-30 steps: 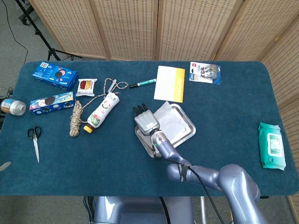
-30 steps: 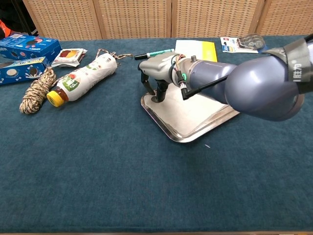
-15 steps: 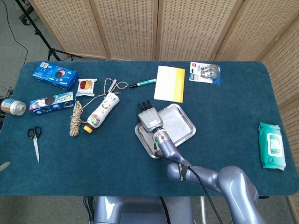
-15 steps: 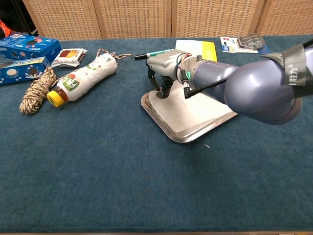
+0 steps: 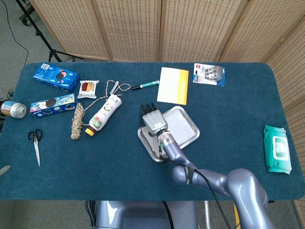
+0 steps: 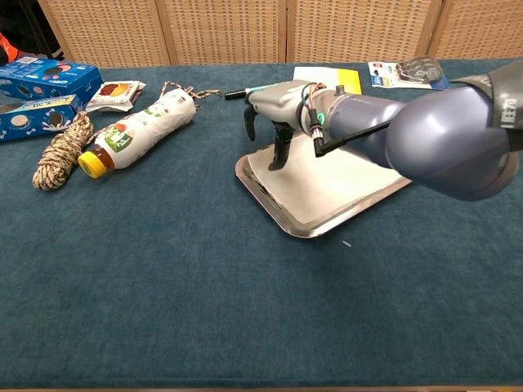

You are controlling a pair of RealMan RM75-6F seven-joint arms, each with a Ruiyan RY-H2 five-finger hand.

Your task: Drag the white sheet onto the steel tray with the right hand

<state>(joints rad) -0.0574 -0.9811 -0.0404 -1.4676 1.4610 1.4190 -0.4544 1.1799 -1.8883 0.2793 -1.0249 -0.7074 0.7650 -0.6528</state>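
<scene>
Right robot hand [image 6: 274, 110] pressing white sheet [image 6: 315, 175], steel tray [image 6: 270, 200].

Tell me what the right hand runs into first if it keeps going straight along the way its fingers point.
The right hand points away from the robot, toward the table's far side. Past the steel tray rim, the green marker looks first in that line, though the hand's height over the cloth is unclear.
</scene>
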